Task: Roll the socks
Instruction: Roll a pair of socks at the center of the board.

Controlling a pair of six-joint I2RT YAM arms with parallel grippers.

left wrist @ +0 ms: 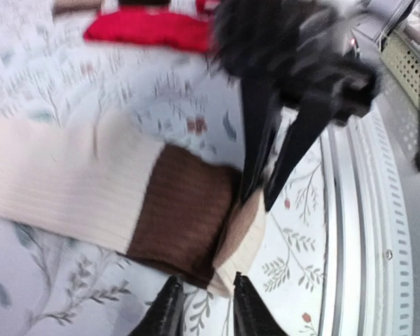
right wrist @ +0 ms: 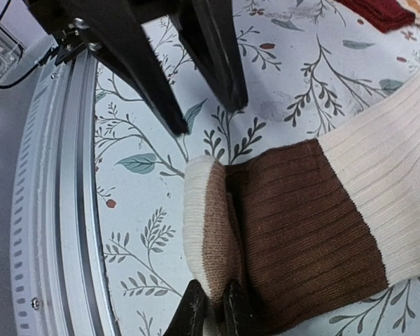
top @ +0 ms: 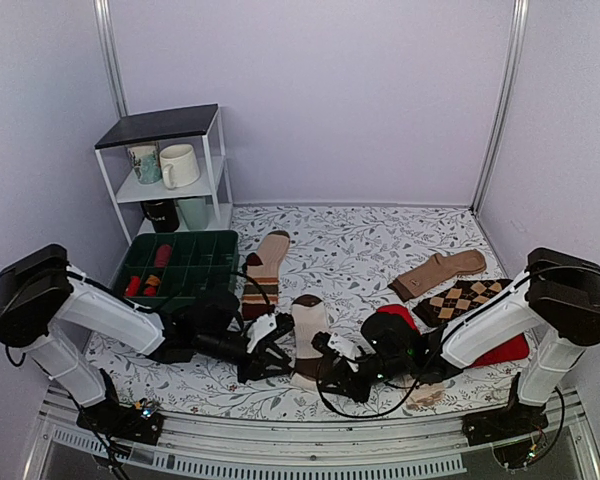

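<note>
Right claw [right wrist: 213, 294] pinches sock [right wrist: 301, 210], whose leg runs off-frame.

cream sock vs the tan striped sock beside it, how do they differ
The cream sock has a wide brown band; the tan striped sock has narrow stripes. The cream sock's near end is folded over; the tan striped sock lies flat. Both rest on the floral cloth.
</note>
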